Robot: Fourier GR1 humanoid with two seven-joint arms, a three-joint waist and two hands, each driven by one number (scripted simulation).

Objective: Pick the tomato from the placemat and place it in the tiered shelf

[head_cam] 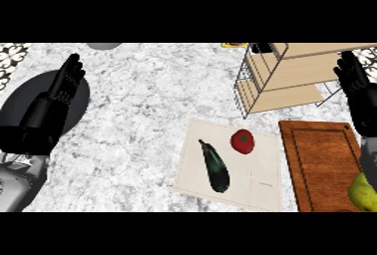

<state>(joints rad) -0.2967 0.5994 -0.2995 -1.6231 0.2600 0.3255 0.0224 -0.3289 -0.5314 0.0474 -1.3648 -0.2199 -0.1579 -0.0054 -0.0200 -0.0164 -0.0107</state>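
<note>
Placemat (261,189) holds one tomato (243,141), one eggplant (215,167).

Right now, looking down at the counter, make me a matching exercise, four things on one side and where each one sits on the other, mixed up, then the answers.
Things:
1. tomato
2. eggplant
3. tiered shelf
4. pear

Places:
A. counter's far right, beyond the placemat
B. placemat, left part, lying lengthwise
C. wooden board, near right corner
D. placemat, far middle

Pairs: 1-D, 2-B, 3-A, 4-C
</note>
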